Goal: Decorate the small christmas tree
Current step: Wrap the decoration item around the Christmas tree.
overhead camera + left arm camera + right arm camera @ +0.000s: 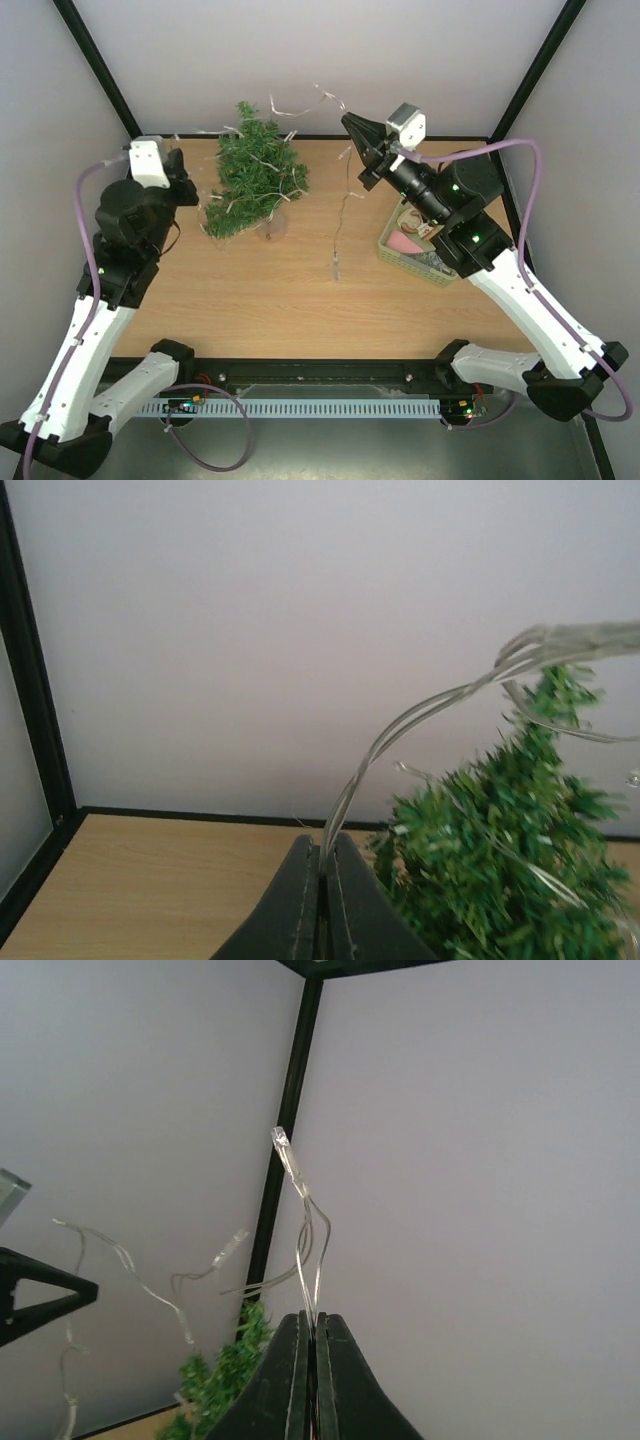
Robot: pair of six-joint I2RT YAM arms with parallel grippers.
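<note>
Silvery light string pinched by both tightly closed claws, left claw beside the small christmas tree, right claw right of it; drape slowly over the crown, avoiding snags.

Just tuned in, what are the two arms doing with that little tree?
Both arms are draping a thin light wire over the small christmas tree. The left gripper is shut on the wire right beside the tree. The right gripper, raised to the right of the tree, is shut on another stretch of it. Some wire already lies across the branches, and a loose tail hangs down to the table. A basket sits by the right arm.
</note>
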